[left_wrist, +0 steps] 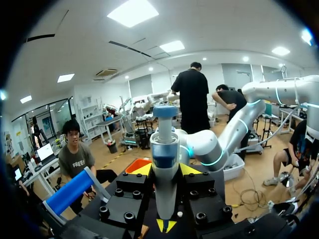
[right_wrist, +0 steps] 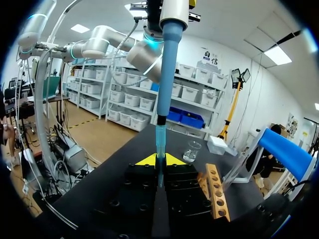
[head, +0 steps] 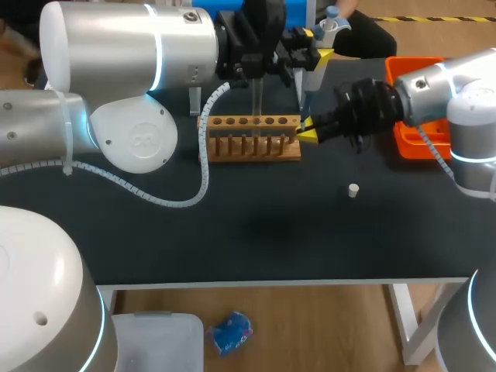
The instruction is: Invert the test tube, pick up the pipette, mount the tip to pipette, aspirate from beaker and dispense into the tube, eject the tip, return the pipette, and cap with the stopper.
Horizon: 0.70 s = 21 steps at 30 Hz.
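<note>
2 grippers close together at the right end of the rack (head: 252, 139), on the far side of the table (head: 232, 225). Upright in the left gripper (left_wrist: 165, 170), clamped between both fingers: the pipette (left_wrist: 164, 149), plunger on top. On its lower end the tip (right_wrist: 159, 142), hanging straight down into the right gripper (right_wrist: 156, 160), jaws narrow there and pinching the tip from 2 sides. Ahead of the right gripper, the beaker (right_wrist: 192, 151); just beside it, the rack. Standing in a middle hole of the rack, the tube (head: 256, 99). Alone on the table, nearer than the rack and well apart from it, the stopper (head: 353, 190). Under the right arm (head: 434, 89), an orange tray (head: 404, 143).
</note>
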Each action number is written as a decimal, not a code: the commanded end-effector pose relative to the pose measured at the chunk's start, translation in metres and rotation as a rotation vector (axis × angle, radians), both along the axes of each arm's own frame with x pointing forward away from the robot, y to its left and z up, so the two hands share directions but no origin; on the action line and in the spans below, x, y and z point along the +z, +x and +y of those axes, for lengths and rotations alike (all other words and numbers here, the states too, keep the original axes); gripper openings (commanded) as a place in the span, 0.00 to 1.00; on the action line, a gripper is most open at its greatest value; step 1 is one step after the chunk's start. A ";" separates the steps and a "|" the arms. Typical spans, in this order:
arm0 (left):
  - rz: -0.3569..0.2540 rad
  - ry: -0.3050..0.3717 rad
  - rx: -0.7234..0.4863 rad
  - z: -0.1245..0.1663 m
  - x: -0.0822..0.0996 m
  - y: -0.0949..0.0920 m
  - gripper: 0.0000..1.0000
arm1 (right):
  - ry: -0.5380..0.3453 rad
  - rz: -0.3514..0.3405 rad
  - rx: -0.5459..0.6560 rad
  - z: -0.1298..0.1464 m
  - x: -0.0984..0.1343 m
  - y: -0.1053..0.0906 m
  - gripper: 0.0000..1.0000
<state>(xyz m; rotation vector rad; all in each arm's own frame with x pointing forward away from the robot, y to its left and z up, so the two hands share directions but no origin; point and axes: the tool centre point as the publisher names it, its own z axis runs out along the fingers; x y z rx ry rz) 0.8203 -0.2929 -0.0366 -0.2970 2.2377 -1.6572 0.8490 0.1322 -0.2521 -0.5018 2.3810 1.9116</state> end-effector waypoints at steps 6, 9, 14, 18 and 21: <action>0.171 0.017 -0.558 0.004 0.000 0.003 0.00 | 0.002 0.002 0.000 0.000 0.001 0.000 0.00; 0.171 0.017 -0.558 0.004 0.000 0.003 0.00 | 0.006 0.003 -0.001 0.000 0.003 0.000 0.00; 0.171 0.017 -0.558 0.004 0.000 0.003 0.00 | 0.011 0.004 0.000 -0.001 0.005 -0.001 0.00; 0.171 0.017 -0.558 0.004 0.000 0.003 0.00 | 0.017 0.018 0.001 -0.001 0.005 -0.002 0.00; 0.171 0.017 -0.558 0.004 0.000 0.003 0.00 | 0.032 0.058 -0.005 -0.001 0.006 -0.004 0.00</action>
